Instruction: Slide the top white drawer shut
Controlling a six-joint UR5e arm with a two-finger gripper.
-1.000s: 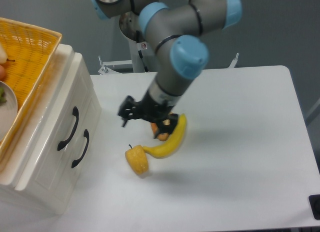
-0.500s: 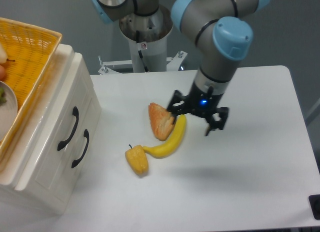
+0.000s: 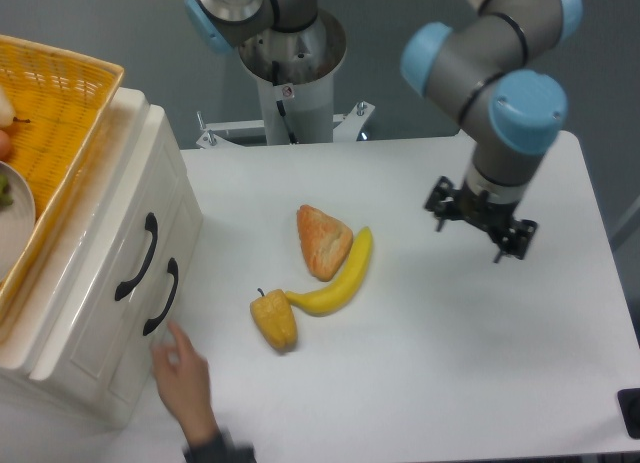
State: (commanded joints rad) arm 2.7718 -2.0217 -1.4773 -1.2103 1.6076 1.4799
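The top white drawer [image 3: 120, 245] is the upper front of the white cabinet at the left, with a black arched handle [image 3: 137, 258]. Its front looks flush with the lower drawer front [image 3: 150, 318]. My gripper [image 3: 476, 225] hangs over the right half of the table, far from the cabinet. Its fingers [image 3: 440, 199] point down and are spread apart, open, with nothing between them.
A yellow wicker basket [image 3: 60, 113] sits on top of the cabinet. A pastry [image 3: 322, 241], a banana [image 3: 340, 278] and a yellow pepper [image 3: 274, 319] lie mid-table. A human hand [image 3: 186, 373] reaches in beside the lower drawer. The arm's base [image 3: 295, 78] stands at the back.
My gripper has swung right across the table, from over the banana and pastry to the right side. A human hand has come in at the bottom left near the cabinet.
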